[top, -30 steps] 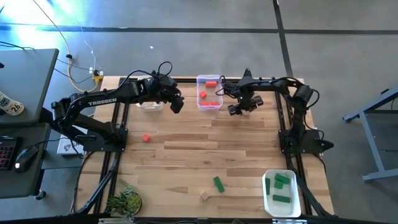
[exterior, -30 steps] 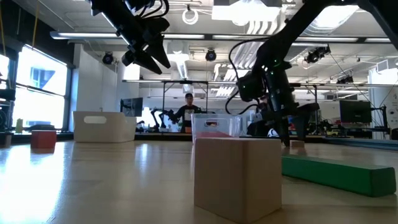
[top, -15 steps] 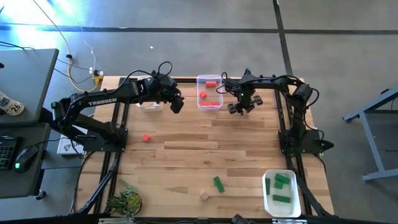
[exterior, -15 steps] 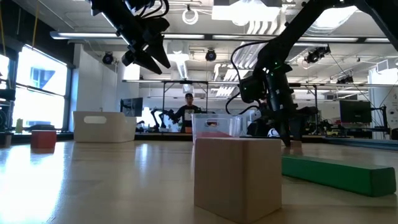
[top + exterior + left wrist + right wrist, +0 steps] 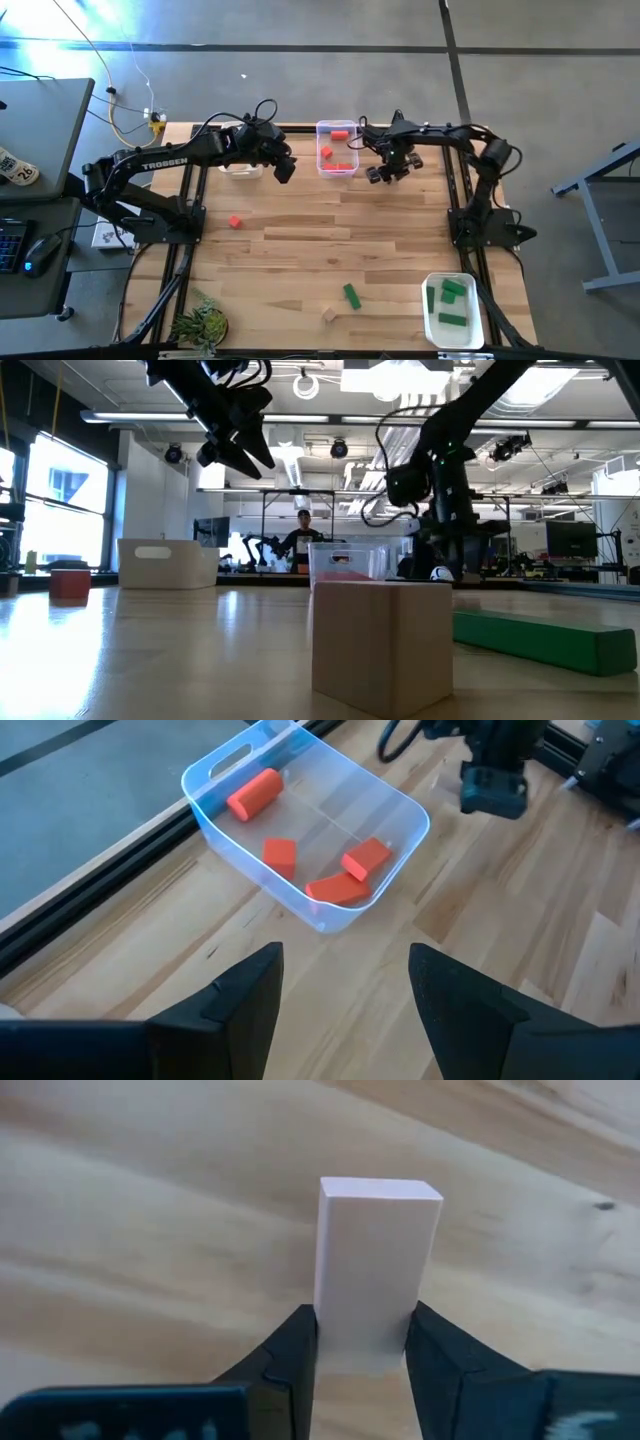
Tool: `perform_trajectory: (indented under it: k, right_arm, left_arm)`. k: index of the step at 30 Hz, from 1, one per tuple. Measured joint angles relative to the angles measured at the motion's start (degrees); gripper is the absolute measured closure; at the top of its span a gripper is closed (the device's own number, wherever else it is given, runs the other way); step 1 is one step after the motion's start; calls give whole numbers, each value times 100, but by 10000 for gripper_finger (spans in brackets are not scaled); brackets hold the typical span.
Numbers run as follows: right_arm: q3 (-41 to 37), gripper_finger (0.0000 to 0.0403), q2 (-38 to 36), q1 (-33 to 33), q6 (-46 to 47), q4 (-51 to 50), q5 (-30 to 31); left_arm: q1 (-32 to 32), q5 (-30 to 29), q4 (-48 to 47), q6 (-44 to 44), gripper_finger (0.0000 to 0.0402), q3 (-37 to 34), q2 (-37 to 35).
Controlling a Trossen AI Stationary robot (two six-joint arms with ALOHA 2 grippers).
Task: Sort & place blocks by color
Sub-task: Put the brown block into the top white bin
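The right claw is clenched on a pale wooden block, its two dark fingers pressing the block's long sides. In the high view this claw sits just beside the clear bin of red blocks, at the far side of the table. Against the low view of a second ago, where its fingertips reached down to the tabletop, the claw now hangs higher, with the forearm more upright; in the high view it has barely shifted sideways. My reading is that the grasp is made and the lift has begun, so the carry to a bin for wooden blocks comes next.

The left claw is released, with nothing between its spread fingers, and has not moved over the last second. It hovers between the white bin and the clear bin, looking down on four red blocks inside.

Still loose on the table: a red cube on the left, and a green bar with a small wooden cube near the front edge. A white tray at the front right holds green blocks. Sorting is well along but unfinished.
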Motion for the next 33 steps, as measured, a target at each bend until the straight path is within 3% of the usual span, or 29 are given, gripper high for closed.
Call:
perform_trajectory:
  k: [12, 21, 33]
  right_arm:
    - [2, 306, -976, 1124, 411, 282, -32]
    - [11, 306, -1465, 2165, 461, 1514, 92]
    - [17, 306, -1533, 3117, 455, 2787, 185]
  left_arm:
    - [-2, 363, 0, -622, 197, 0, 0]
    - [-8, 777, 2, -1193, 197, 0, 0]
    - [-18, 1391, 2, -1635, 197, 0, 0]
